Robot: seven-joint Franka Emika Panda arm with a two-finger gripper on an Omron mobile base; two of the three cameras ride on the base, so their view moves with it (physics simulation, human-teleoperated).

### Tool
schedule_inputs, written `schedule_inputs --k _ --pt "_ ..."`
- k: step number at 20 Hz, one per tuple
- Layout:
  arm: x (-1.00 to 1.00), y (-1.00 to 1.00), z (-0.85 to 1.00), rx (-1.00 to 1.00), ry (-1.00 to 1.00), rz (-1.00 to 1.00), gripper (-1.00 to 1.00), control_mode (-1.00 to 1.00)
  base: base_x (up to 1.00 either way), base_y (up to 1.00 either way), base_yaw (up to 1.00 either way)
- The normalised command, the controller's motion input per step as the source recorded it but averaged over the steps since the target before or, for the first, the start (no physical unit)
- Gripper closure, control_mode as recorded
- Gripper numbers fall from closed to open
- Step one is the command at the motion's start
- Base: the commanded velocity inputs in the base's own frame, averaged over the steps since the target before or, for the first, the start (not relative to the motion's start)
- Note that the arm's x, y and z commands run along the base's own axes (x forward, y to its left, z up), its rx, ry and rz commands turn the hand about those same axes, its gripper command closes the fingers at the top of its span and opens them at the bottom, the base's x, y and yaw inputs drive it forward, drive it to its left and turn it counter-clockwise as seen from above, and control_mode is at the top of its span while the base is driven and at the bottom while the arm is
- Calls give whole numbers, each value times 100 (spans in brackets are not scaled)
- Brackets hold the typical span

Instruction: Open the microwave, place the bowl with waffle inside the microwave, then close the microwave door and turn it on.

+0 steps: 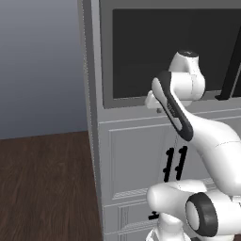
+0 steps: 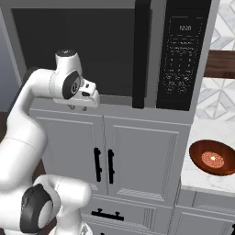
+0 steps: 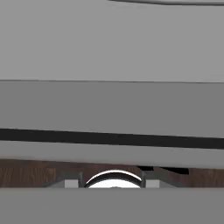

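- White arm links fill the near ground, the elbow bent up so that the gripper [image 2: 82, 104] hangs low against the bottom left of the microwave door [image 2: 78, 50]; whether its jaws are apart or together cannot be told.
- Below it stand the cabinet doors [image 2: 137, 156] with their small black handles [image 2: 103, 165], shut and clear of the hand.
- Farther right, the bowl [image 2: 212, 158] sits on the counter [image 2: 202, 181] with the waffle [image 2: 213, 159] in it, well apart from the gripper and not yet lifted.
- Beyond, the microwave [image 2: 156, 55] looks shut, its door flush with the frame; the long black handle [image 2: 141, 55] stands at the door's right side, beside the keypad [image 2: 180, 55].
- Opening is judged the step in hand. To do it well, the gripper should travel right along the door's lower edge, rise to mid-handle, close squarely round the bar, and pull outward in an arc.
- The hinge side cannot be told for certain; with the handle at right, the door probably swings out toward the left, where the arm now stands, so the elbow needs to draw back.
- Open room lies left over the wooden floor [image 1: 42, 183]; the counter edge at right is the tight side.
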Motion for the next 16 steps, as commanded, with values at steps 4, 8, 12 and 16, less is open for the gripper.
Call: schedule_inputs --k 4,8,12,16 --pt "-17 0 0 0 -2 0 -100 -100 0 0 0" --pt "-85 -32 0 0 -25 -11 -100 -100 0 0 0" --pt "-100 -51 15 0 -65 -3 -100 -100 0 0 0" --pt "-31 -93 43 0 -74 0 -100 -100 0 0 0"
